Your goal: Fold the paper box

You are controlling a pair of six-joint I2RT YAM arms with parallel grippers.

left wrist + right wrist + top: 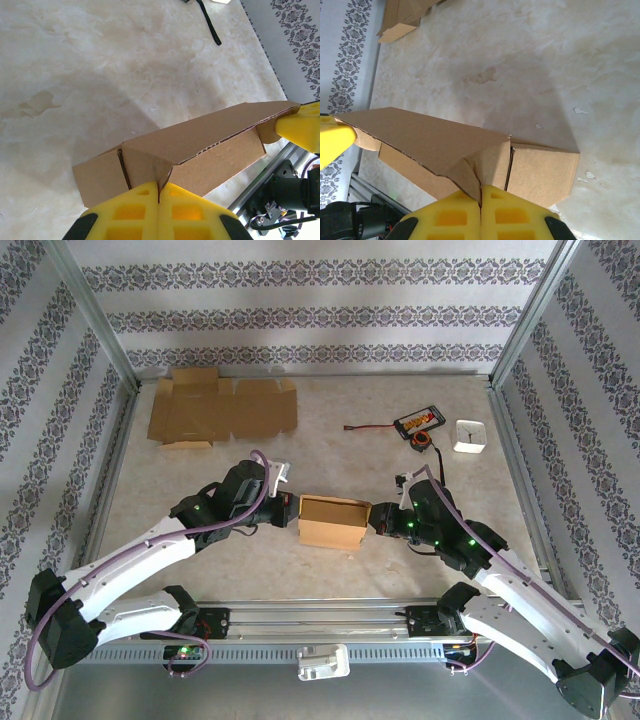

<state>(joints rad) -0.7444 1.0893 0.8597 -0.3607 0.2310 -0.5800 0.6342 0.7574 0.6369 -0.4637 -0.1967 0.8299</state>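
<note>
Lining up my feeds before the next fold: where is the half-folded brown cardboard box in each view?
Top external: half-folded brown cardboard box in the middle of the marbled table.
Left wrist: box spans the lower half, bottom left to right edge.
Right wrist: box lies lower left to centre.
Shared landmark: silver rail along the table's near edge.

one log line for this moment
paper box: partly folded | left fingers: shut on left end | right fingers: shut on right end
</note>
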